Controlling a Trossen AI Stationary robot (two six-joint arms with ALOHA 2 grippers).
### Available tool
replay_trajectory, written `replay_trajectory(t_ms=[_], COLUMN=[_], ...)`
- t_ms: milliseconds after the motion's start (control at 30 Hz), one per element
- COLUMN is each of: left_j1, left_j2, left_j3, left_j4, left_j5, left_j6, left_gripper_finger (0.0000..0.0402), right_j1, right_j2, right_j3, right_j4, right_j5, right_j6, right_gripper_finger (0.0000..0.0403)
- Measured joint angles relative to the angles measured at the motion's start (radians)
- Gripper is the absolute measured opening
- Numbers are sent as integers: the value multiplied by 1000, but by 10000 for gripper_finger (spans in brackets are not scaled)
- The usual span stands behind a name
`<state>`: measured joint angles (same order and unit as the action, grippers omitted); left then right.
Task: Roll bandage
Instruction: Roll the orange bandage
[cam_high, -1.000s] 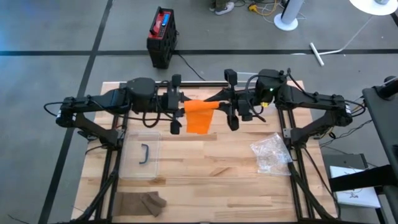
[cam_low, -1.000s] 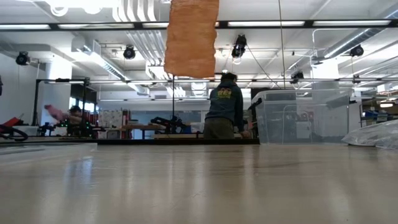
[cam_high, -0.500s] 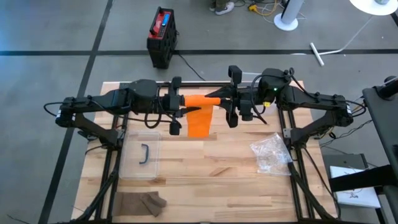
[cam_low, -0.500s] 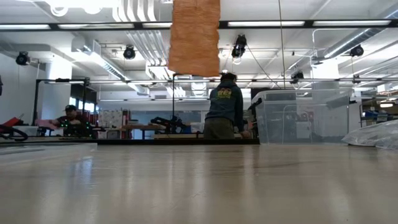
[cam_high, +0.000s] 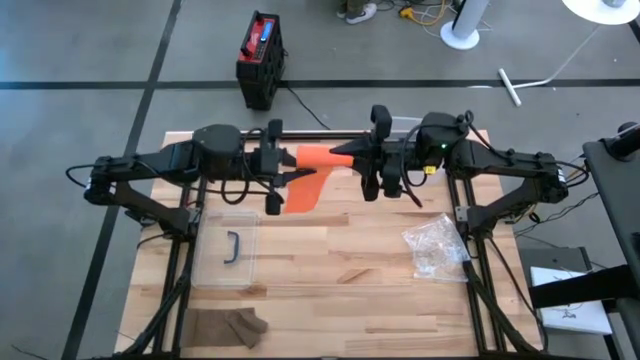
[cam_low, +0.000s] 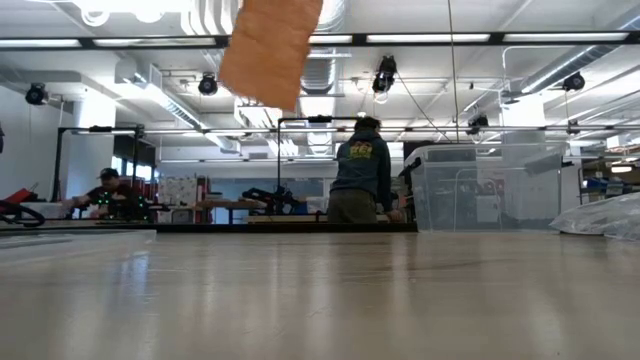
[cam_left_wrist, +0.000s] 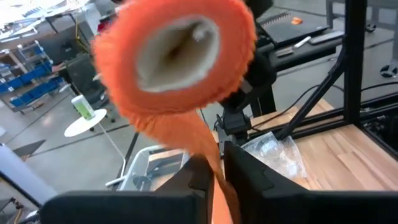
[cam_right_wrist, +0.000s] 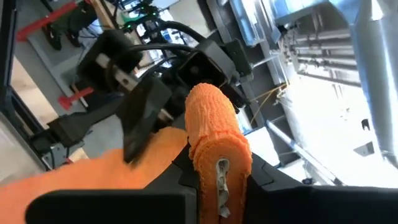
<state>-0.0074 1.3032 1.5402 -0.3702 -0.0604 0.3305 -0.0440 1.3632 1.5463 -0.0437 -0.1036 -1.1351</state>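
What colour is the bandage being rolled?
Orange; the bandage shows best in the left wrist view, wound into a roll with a loose tail.

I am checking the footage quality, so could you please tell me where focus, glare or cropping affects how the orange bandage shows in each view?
High view: evenly lit, the orange bandage sharp between the left gripper and right gripper. Low view: its hanging tail is cut by the top edge against bright ceiling lights, and the near table looks soft. Left wrist view: the roll is close and blurred. Right wrist view: strong backlight washes out the windows.
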Motion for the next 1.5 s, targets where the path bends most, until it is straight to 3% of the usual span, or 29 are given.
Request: replay_trajectory(t_ms=[533, 733, 933, 1267, 1500], left_j1=[0, -1, 0, 0, -3], left_j2=[-26, -47, -79, -89, -89], left_j3=[0, 0, 0, 0, 0], left_j4=[-45, -63, -118, -14, -33], left_j5=[62, 153, 153, 207, 227], left_j6=[-4, -108, -219, -383, -471], left_gripper_finger=[134, 174, 214, 274, 304], right_j1=[35, 51, 53, 42, 33], right_j2=[-1, -1, -1, 40, 46], right_j3=[0, 0, -2, -6, -6], right_j4=[13, -9, -12, -33, -44], right_j5=[1, -1, -45, -99, -106], right_j6=[-181, -320, -455, -726, -794], right_gripper_finger=[38, 38, 38, 38, 38])
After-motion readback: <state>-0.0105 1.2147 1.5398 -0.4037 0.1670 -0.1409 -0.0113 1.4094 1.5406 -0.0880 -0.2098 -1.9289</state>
